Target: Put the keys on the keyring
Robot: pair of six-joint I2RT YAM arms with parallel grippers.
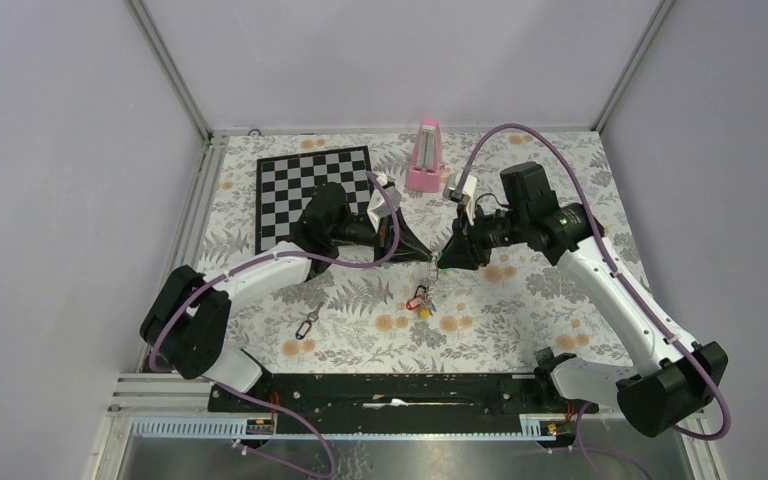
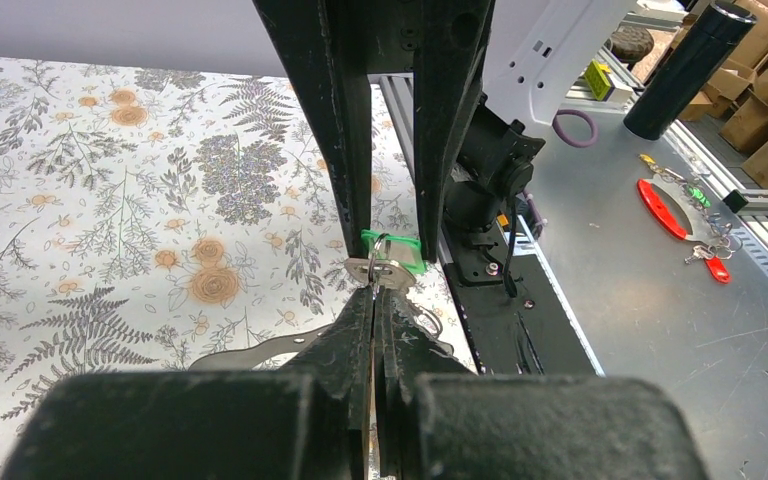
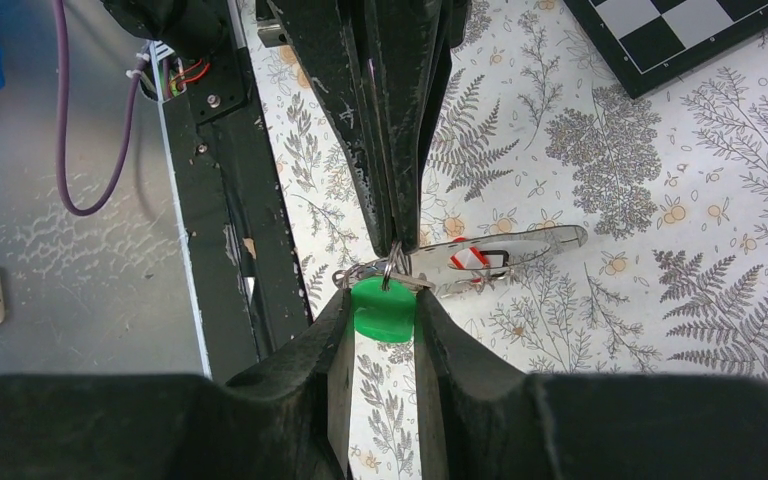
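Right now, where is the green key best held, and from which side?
Probably by its tag, pinched across its width from the right, as the right hand does: the metal head then points clear toward the ring in the left hand.

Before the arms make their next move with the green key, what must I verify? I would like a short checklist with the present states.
1. Right gripper clamps the green tag: ok.
2. Left gripper is shut on the ring: ok.
3. The tag's metal key is threaded on the ring: cannot tell.
4. Red and yellow keys hang free of the table: cannot tell.
5. Chessboard and pink metronome stand away from the grippers: ok.
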